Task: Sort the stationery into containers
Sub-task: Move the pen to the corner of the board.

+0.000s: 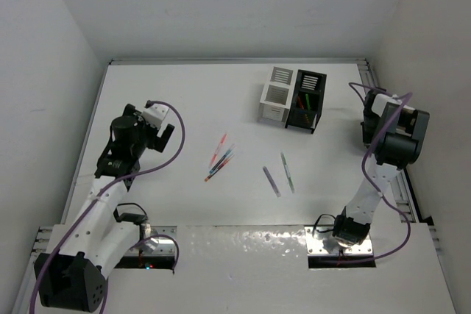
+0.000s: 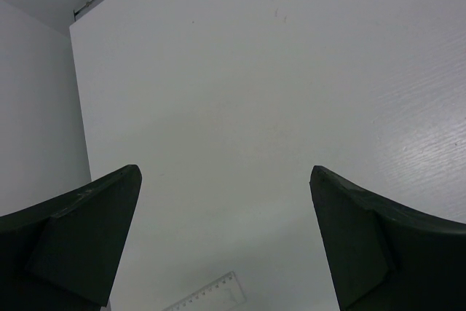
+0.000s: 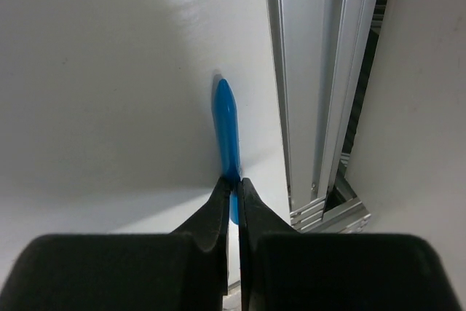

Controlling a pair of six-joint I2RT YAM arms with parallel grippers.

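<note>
Left arm (image 1: 110,182) reaches over the left part of the bench (image 1: 199,93). Left jaws are spread wide above plain white surface. A clear ruler (image 2: 207,294) shows at the bottom edge of the left wrist view, lying flat on the bench.

Mid-bench: a loose cluster of pens (image 1: 219,158), red and blue among them, lying slantwise and overlapping. To its right and apart from it lie a purple-grey pen (image 1: 271,181) and a green pen (image 1: 287,172), near each other, roughly parallel, not touching.

Farther back stand the white container (image 1: 276,95) and black container (image 1: 307,99), side by side and touching, white on the left. The black one holds a few pens, red and green visible. Contents of the white one: cannot tell.

Right arm (image 1: 386,152) stands at the bench's right edge. Right jaws are pressed together over a blue pen (image 3: 227,125) partway along its length, its rounded tip pointing away from the wrist camera. The pen lies just beside the aluminium rail (image 3: 313,71). Its tip touches the bench.
</note>
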